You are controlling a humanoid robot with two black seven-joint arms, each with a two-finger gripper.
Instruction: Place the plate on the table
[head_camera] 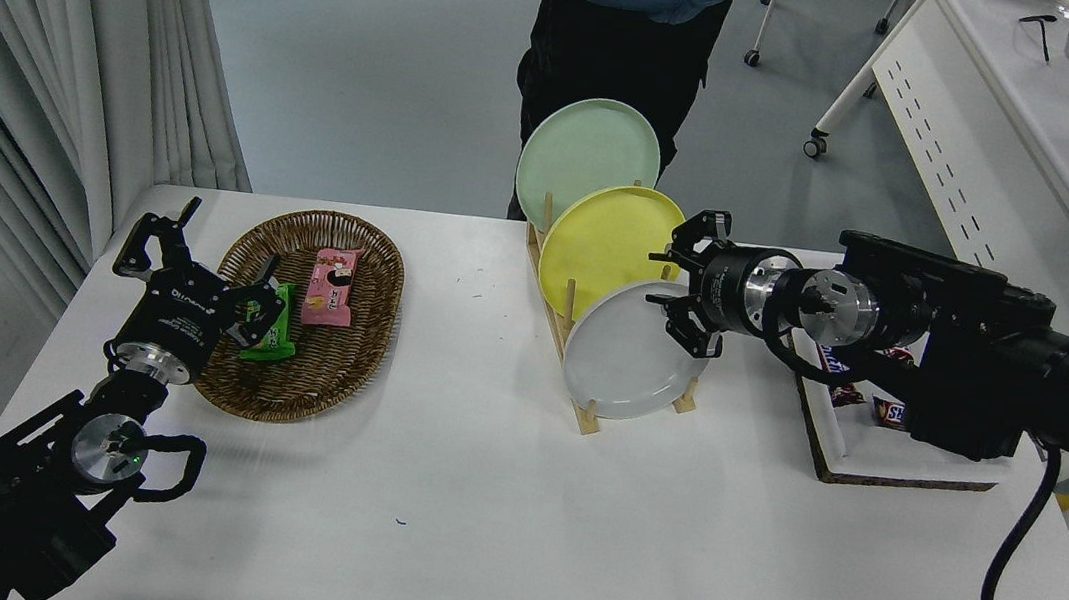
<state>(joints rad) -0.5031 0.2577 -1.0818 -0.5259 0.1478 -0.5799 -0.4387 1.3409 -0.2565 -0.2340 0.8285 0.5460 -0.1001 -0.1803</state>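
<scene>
Right end effector [687,282] open, holding nothing, jaws straddling the upper right rim of the plate [623,360], probably lining up an edge grip. Plate on edge in the nearest slot of the wooden rack [575,385] on the table [490,516]; left end effector [185,275] parked by the basket [303,384]

My arms are matte black with silver metal wrist rings; each black pincer [688,277] has clawed fingers, and a black cable [1004,595] trails.
</scene>
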